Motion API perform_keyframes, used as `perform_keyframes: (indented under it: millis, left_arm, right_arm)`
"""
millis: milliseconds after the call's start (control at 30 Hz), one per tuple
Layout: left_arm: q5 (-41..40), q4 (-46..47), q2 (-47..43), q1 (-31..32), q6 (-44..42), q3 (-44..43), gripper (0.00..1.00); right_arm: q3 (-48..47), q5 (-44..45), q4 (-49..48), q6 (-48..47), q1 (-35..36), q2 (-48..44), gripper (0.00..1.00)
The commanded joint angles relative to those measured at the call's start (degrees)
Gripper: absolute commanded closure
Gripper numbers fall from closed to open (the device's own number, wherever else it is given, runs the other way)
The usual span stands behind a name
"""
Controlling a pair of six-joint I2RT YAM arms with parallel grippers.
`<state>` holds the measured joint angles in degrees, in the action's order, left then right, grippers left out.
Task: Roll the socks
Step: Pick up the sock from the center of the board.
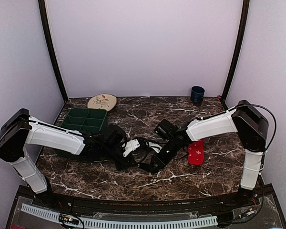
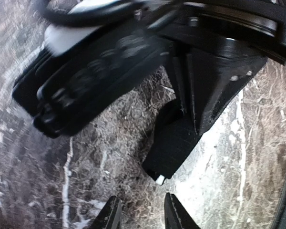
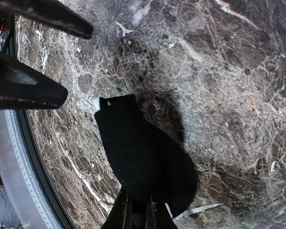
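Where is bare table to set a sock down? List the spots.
Free: back strip between plate and cup; front strip of table along the near edge. Crowded: centre, where the right pincer grips the black sock beside the left pincer; tray left, red sock right.

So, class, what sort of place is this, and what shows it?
Probably a robot test booth: plain walls enclose a marble-patterned table, with the left arm and right arm bolted at its near edge.
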<state>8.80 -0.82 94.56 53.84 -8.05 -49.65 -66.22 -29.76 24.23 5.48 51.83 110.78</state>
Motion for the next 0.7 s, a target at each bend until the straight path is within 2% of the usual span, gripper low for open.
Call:
perform_keyframes:
  millis: [0, 200, 667]
  left_arm:
    - [-7.90, 3.99, -3.03, 3.18, -5.66, 1.40, 0.65]
    - [-10.68, 4.85, -2.34, 6.57, -9.35, 0.57, 0.64]
    - [-11.70, 0.86, 2.74, 12.55, -19.69, -4.53, 0.64]
  right_arm:
    - [0.91, 0.18, 10.49, -0.13, -0.10, 4.21, 0.93]
    - [0.56, -0.45, 11.48, -0.85, -0.39, 4.58, 0.94]
    - [-1.98, -1.35, 13.94, -3.07, -1.36, 5.35, 0.94]
